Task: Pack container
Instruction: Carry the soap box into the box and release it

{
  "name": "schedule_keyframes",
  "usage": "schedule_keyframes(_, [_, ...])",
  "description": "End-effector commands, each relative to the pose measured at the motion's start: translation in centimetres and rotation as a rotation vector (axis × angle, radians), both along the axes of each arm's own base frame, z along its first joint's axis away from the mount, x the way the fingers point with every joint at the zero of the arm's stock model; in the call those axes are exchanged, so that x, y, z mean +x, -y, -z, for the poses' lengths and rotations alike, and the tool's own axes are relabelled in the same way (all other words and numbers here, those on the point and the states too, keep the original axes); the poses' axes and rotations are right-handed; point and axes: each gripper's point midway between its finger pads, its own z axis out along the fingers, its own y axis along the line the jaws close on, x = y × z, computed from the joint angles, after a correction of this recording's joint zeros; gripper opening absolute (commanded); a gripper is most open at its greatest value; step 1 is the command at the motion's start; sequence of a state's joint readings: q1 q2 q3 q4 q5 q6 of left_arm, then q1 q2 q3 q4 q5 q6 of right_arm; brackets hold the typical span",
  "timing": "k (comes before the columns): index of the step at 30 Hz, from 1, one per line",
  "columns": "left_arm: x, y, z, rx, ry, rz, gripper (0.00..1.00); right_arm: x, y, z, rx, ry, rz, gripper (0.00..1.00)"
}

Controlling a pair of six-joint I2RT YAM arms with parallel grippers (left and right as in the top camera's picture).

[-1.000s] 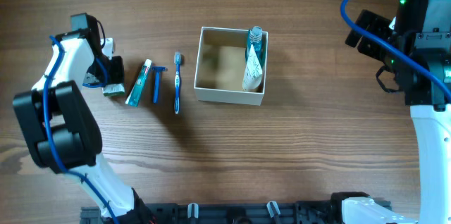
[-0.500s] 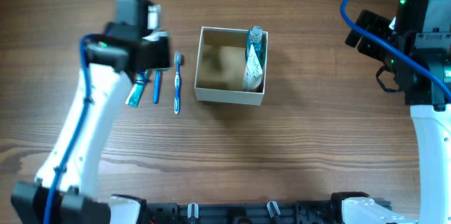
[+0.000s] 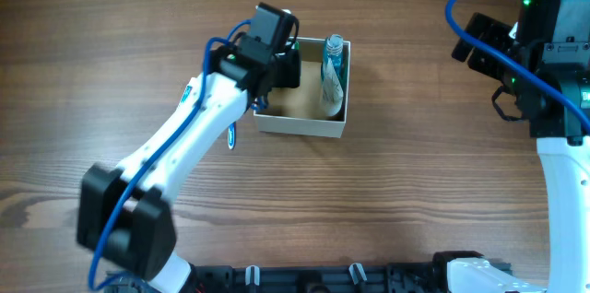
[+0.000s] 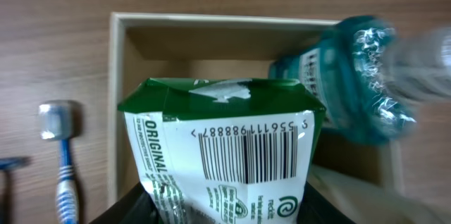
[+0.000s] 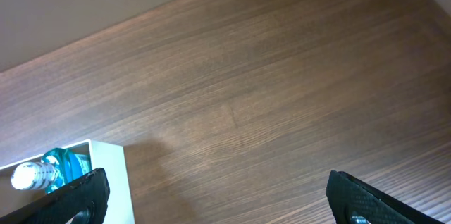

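The container (image 3: 300, 127) is a square white-walled box with a tan inside, at the table's middle. It also shows in the left wrist view (image 4: 116, 76) and the right wrist view (image 5: 106, 175). My left gripper (image 3: 279, 64) hovers over its left half, shut on a green and white packet (image 4: 225, 153) with a barcode. A teal mouthwash bottle (image 3: 334, 53) and a white tube (image 3: 330, 95) lie along the container's right wall. The bottle also shows in the left wrist view (image 4: 352, 76). My right gripper (image 5: 218, 196) is open and empty, far to the right of the container.
A blue and white toothbrush (image 4: 62, 160) lies on the table just left of the container, its end showing under my left arm (image 3: 230, 136). A blue razor (image 4: 10, 162) lies further left. The right arm (image 3: 544, 63) stands at the right edge.
My left arm has swung from the far left of the table rightward to above the container, carrying the green and white packet. The right arm has not moved.
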State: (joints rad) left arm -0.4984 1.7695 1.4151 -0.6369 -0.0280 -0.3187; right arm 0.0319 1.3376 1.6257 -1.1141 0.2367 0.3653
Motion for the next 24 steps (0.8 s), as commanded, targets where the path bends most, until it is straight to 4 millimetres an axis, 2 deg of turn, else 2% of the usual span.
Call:
schedule_keyframes(1, [0.6, 1.7, 2.9, -0.046, -0.06, 0.009, 0.46, 0.0, 0.0, -0.9, 0.002, 0.027, 0.001, 1.0])
schedule_keyframes(3, [0.7, 1.8, 5.1, -0.028, -0.098, 0.012, 0.46, 0.0, 0.0, -0.9, 0.003, 0.027, 0.001, 1.0])
schedule_keyframes(6, [0.6, 1.8, 6.5, -0.012, -0.126, 0.011, 0.48, 0.0, 0.0, -0.9, 0.002, 0.027, 0.001, 1.0])
schedule_keyframes(7, [0.5, 1.8, 6.7, -0.01, -0.13, 0.011, 0.52, 0.0, 0.0, -0.9, 0.003, 0.027, 0.001, 1.0])
schedule_keyframes(10, [0.5, 1.8, 6.9, -0.008, -0.133, 0.011, 0.84, 0.0, 0.0, -0.9, 0.003, 0.027, 0.001, 1.0])
schedule_keyframes(12, [0.5, 1.7, 6.5, -0.011, -0.128, 0.011, 0.9, 0.0, 0.0, -0.9, 0.003, 0.027, 0.001, 1.0])
schedule_keyframes(15, [0.6, 1.6, 5.0, -0.025, -0.101, 0.009, 0.87, 0.0, 0.0, -0.9, 0.003, 0.027, 0.001, 1.0])
schedule_keyframes(19, [0.7, 0.9, 2.1, -0.04, -0.05, -0.003, 0.86, 0.0, 0.0, -0.9, 0.003, 0.027, 0.001, 1.0])
schedule_keyframes(24, [0.1, -1.8, -2.8, -0.052, 0.02, -0.053, 0.86, 0.0, 0.0, -0.9, 0.003, 0.027, 0.001, 1.0])
